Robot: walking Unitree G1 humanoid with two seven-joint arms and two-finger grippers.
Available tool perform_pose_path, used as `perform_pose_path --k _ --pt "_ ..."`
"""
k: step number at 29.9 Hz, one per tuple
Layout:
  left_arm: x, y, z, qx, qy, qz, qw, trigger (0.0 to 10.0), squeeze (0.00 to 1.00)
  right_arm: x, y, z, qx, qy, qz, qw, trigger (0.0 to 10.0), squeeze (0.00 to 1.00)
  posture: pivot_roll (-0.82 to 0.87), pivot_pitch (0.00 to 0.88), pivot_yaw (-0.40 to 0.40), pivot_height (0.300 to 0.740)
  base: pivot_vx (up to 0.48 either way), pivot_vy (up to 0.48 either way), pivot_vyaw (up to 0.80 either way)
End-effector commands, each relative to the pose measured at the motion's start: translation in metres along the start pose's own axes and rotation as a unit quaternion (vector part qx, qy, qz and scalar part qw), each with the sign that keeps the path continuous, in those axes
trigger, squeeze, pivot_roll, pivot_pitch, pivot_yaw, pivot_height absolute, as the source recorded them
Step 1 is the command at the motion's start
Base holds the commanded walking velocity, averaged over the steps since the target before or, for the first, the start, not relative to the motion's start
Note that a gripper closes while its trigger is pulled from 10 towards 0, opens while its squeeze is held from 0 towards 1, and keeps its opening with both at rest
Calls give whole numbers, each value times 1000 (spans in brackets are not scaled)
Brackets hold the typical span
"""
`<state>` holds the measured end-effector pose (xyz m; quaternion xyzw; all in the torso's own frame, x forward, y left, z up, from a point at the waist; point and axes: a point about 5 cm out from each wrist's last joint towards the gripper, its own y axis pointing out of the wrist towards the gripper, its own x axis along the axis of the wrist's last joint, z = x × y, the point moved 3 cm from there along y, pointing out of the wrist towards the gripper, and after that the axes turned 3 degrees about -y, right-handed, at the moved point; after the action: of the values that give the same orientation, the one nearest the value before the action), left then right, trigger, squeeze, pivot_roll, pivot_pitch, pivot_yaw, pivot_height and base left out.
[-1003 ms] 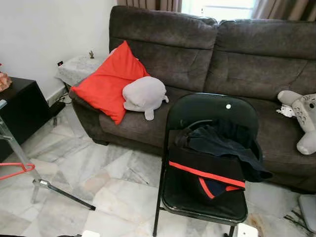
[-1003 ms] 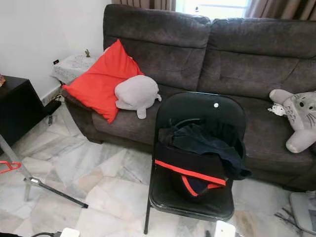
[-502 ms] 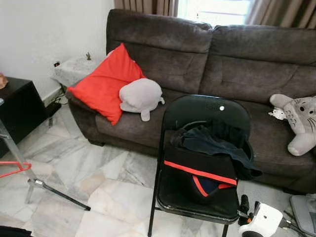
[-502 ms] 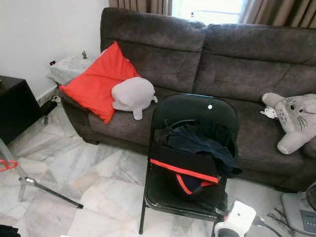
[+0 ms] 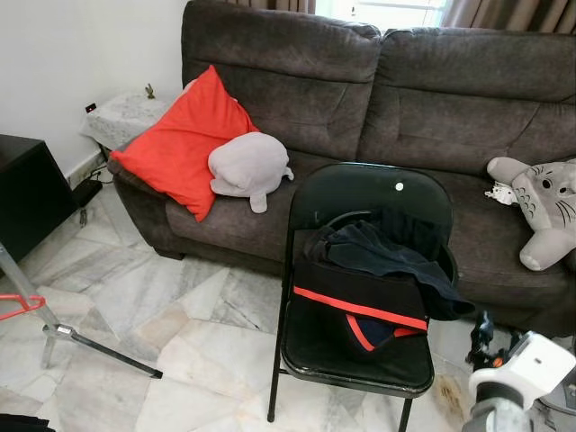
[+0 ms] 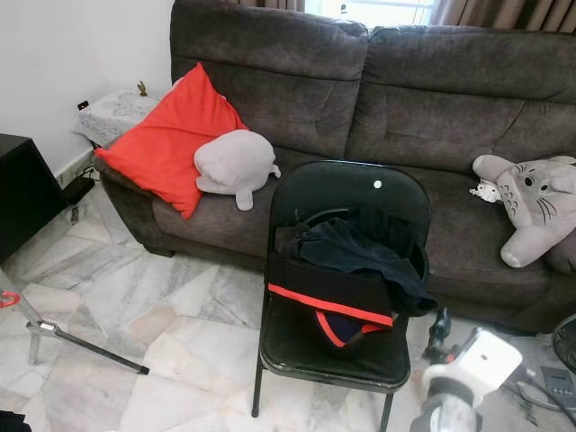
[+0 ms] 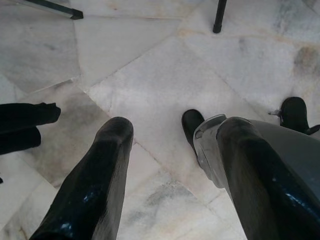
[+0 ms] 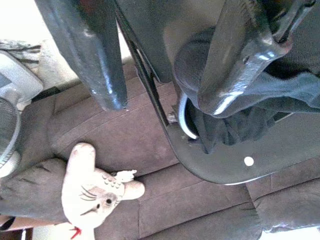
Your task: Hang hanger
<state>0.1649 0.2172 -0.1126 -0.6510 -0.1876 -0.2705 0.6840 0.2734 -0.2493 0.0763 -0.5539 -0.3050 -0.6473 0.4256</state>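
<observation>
A black folding chair (image 5: 373, 193) stands before the sofa with dark clothes (image 5: 387, 261) piled on its seat, one with a red stripe. A dark curved hanger (image 5: 346, 219) arcs over the pile; its hook (image 8: 182, 120) appears in the right wrist view. At the far left a red hanger (image 5: 20, 306) hangs on a metal stand (image 5: 63, 331). My right gripper (image 5: 481, 335) is raised to the right of the chair's seat, open, its fingers (image 8: 107, 65) pointing at the chair back. My left gripper (image 7: 175, 127) hangs open over the marble floor.
A dark grey sofa (image 5: 432, 99) holds a red cushion (image 5: 184, 144), a grey plush (image 5: 247, 166) and a grey cat-like plush (image 5: 544, 211). A black cabinet (image 5: 22, 193) stands at the left. A fan (image 6: 565, 342) sits at the right edge.
My right arm has come up at the lower right, its fingers now level with the chair's seat. The camera has shifted slightly; the chair and hangers have not moved.
</observation>
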Motion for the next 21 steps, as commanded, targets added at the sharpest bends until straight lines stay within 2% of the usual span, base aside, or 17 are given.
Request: perform_pose_path --k 1,3,6,7,8,9,12,15,21 --pt "-8 -2 1 0 11 15 1000 10000 0 10 1 7 16 -10 -13 1000 10000 0 -49 70 -1 740 0 0 0" --pt "-10 -3 1 -2 7 15 1000 10000 0 11 -11 20 59 -85 -39 994 10000 0 -39 73 2 740 0 0 0" --pt "-12 -4 1 -1 8 17 1000 10000 0 13 -20 25 73 -101 -53 991 10000 0 -39 74 4 740 0 0 0" --pt "-15 -5 3 1 10 20 1000 10000 0 17 -31 28 86 -129 -73 985 10000 0 -46 74 8 740 0 0 0" --pt "-16 -6 4 2 11 22 1000 10000 0 19 -34 29 90 -138 -79 983 10000 0 -50 77 9 740 0 0 0" --pt "-19 -7 6 6 11 25 1000 10000 0 20 -42 31 96 -139 -82 982 10000 0 -52 77 5 740 0 0 0" --pt "-20 -8 10 15 8 24 1000 10000 0 20 -48 31 100 -128 -75 984 10000 0 -49 83 -1 740 0 0 0" --pt "-19 -8 16 30 -17 19 999 10000 0 17 -49 30 105 -141 -64 982 10000 0 -39 80 -4 740 0 0 0" --pt "-14 -7 18 24 -10 22 999 10000 0 23 -44 35 103 -144 -73 981 10000 0 -40 71 -1 740 93 0 0"
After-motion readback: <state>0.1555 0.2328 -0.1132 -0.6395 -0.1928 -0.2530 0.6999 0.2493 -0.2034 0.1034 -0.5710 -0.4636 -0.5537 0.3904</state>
